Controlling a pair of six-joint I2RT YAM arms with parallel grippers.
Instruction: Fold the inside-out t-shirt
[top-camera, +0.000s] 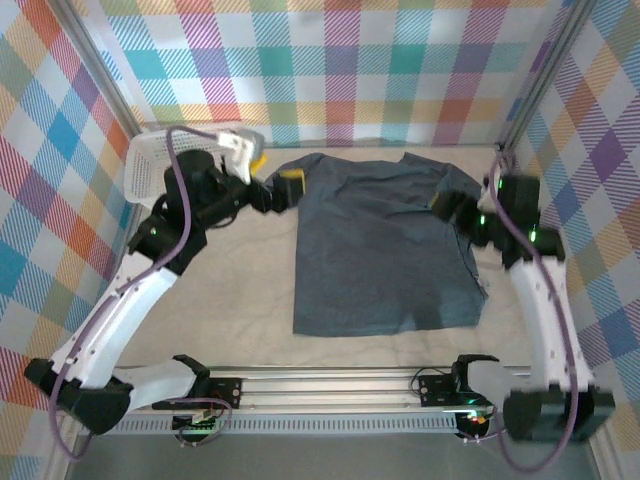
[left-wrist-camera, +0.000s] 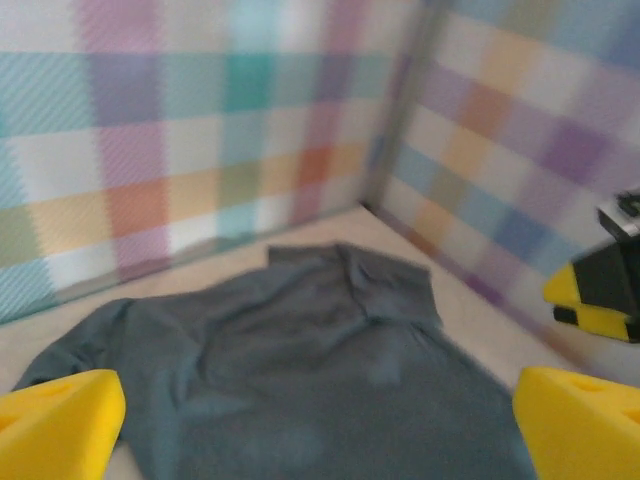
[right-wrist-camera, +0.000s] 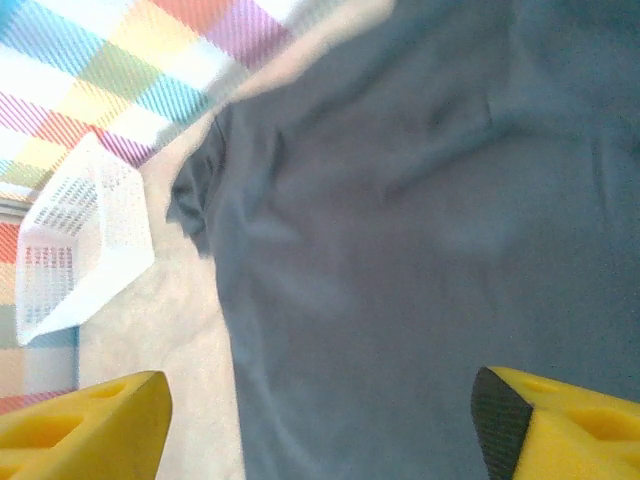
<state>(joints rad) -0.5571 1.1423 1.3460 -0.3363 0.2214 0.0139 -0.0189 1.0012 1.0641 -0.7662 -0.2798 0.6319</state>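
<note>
- t-shirt (top-camera: 385, 250): dark slate blue-grey, plain, short sleeves. It lies spread flat at the centre of the desk (top-camera: 240, 290), slightly toward 3 o'clock.
- Top view: neck end at 12 o'clock, hem at 6 o'clock. One sleeve is out at 10 o'clock, the other at 2 o'clock.
- Cloth is mostly smooth, with soft wrinkles near the collar and shoulders. The hem corner at 5 o'clock is a bit ragged and uneven.
- I cannot make out a neck tag or seams; both wrist views are blurry.
- My left pincer (top-camera: 278, 172): released, fingers spread wide, grasping nothing, by the 10 o'clock sleeve.
- Left wrist view: my left pincer's yellow fingers (left-wrist-camera: 55, 425) sit far apart, with the t-shirt (left-wrist-camera: 300, 370) below them.
- My right pincer (top-camera: 440, 205): released, nothing between the fingers, at the 2 o'clock sleeve.
- Right wrist view: my right pincer's yellow fingers (right-wrist-camera: 80, 425) sit apart over the t-shirt (right-wrist-camera: 420, 230).
- White lattice basket (top-camera: 150, 165): 10 o'clock corner of the desk, clear of the shirt.
</note>
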